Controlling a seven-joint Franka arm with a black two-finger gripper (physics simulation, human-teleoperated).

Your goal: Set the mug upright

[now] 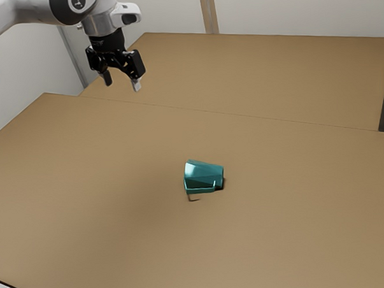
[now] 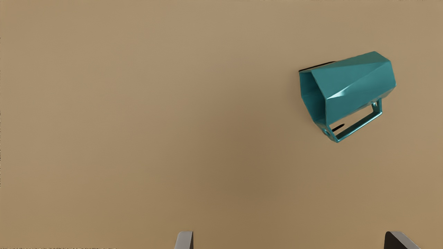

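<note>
We are seeing the mug (image 2: 351,86) lying on its side on the counter (image 1: 112,230), so it is needing a turn onto its base. Our end effector (image 1: 122,86) is hovering high and well apart from it, open and holding nothing, its fingers standing wide. In the wrist view the mouth (image 2: 313,97) is facing sideways, and the handle (image 2: 360,127) is sticking out on the side nearer our fingers.

We are worrying most about that handle: if we are coming down without allowing for it, one finger could be landing on it and rolling the mug onto another facet. If we are gripping by the handle alone, the body could be swinging as we are lifting. The slanting facets could be slipping too, should our fingers be meeting an edge instead of flat sides. While we are turning it, too little height could be jamming the rim against the counter, and letting go before the base is sitting flat could be toppling it again.
</note>
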